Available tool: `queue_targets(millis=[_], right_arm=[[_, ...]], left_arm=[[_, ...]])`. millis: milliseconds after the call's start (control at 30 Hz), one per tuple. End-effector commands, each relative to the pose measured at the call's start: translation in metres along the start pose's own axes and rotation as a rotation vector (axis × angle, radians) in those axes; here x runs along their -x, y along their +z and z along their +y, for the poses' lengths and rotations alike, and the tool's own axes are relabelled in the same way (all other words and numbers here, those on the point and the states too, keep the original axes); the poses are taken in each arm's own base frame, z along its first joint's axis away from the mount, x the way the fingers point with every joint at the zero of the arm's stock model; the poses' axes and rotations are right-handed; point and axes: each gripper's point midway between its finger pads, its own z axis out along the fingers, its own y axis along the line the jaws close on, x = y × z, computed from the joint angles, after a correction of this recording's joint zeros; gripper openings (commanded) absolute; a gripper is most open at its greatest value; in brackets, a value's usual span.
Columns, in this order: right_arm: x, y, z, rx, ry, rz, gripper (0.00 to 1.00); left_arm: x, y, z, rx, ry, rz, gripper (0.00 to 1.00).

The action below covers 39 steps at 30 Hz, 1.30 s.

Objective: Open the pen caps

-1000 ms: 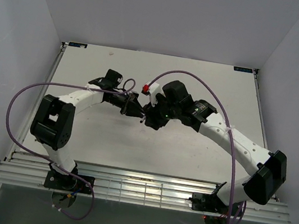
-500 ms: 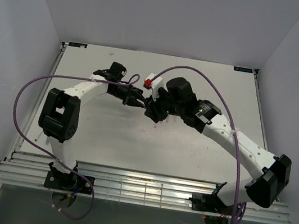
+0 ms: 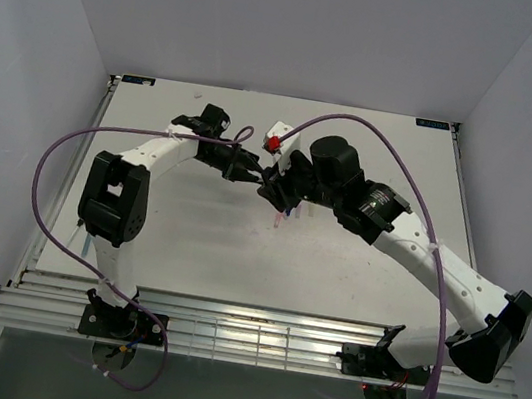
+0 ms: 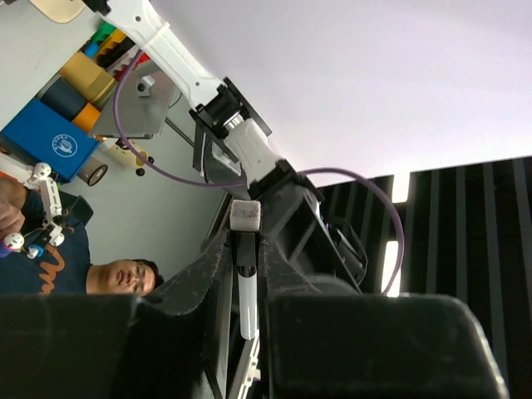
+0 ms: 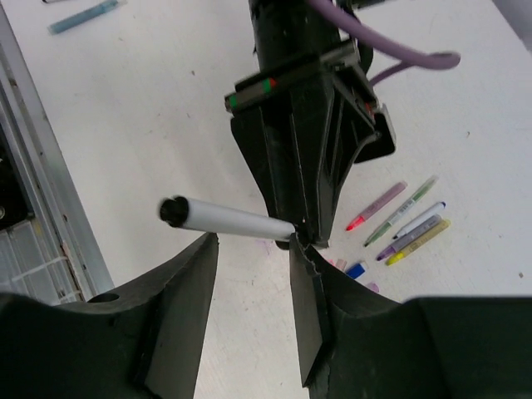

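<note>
Top view: the left fingers (image 3: 247,169) and right fingers (image 3: 275,191) meet at centre frame above the table (image 3: 189,238). Left wrist: the left fingers pinch a white pen (image 4: 247,303) at centre. Right wrist: the right fingers (image 5: 179,307) stand apart just below that pen, not gripping it; loose pens (image 5: 403,220) and pen caps (image 5: 356,269) lie at right.

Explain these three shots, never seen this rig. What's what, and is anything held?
Two robot arms are bolted to the near edge of a white table; each ends in a two-finger pincer. The overhead picture looks down on both. The other two come from wrist cameras: the left one points upward, the right one down at the table. The left pincer is shut on a white pen, held out sideways. The right pincer stands part open just short of it, not gripping yet. Loose pens and a small blue cap lie on the table.
</note>
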Motion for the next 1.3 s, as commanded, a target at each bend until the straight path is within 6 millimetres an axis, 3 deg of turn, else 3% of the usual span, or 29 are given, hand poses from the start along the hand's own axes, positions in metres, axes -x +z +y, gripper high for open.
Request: queue_targets(millis=[0,200,333,467,633,767,933,1267], right_arm=[[0.082,-0.027,0.006,0.012,-0.078,-0.262,0.46],[0.099,-0.033,0.004,0.007,-0.095,-0.293,0.48],[0.092,-0.022,0.005,0.015,-0.090,-0.272,0.47],[0.089,-0.025,0.005,0.014,-0.084,-0.280,0.47],[0.097,-0.047,0.013,0.033,-0.081,-0.322,0.52],[0.084,-0.052,0.020,0.057,-0.073,-0.314,0.55],[0.059,-0.044,0.020,0.055,-0.065,-0.263,0.56],[0.069,-0.033,0.011,0.017,-0.077,-0.285,0.55]], left_arm=[[0.001,0.004,0.000,0.014,0.008,-0.015,0.00],[0.001,0.004,-0.004,0.016,0.014,-0.021,0.00],[-0.001,0.004,-0.008,0.016,0.026,-0.021,0.00],[-0.005,0.003,-0.009,0.013,0.028,-0.014,0.00],[-0.004,0.003,-0.011,0.013,0.031,-0.014,0.00],[-0.001,0.003,-0.013,0.011,0.026,-0.014,0.00],[-0.002,0.003,-0.018,0.009,0.029,-0.009,0.00],[-0.006,0.002,-0.024,0.008,0.040,-0.011,0.00]])
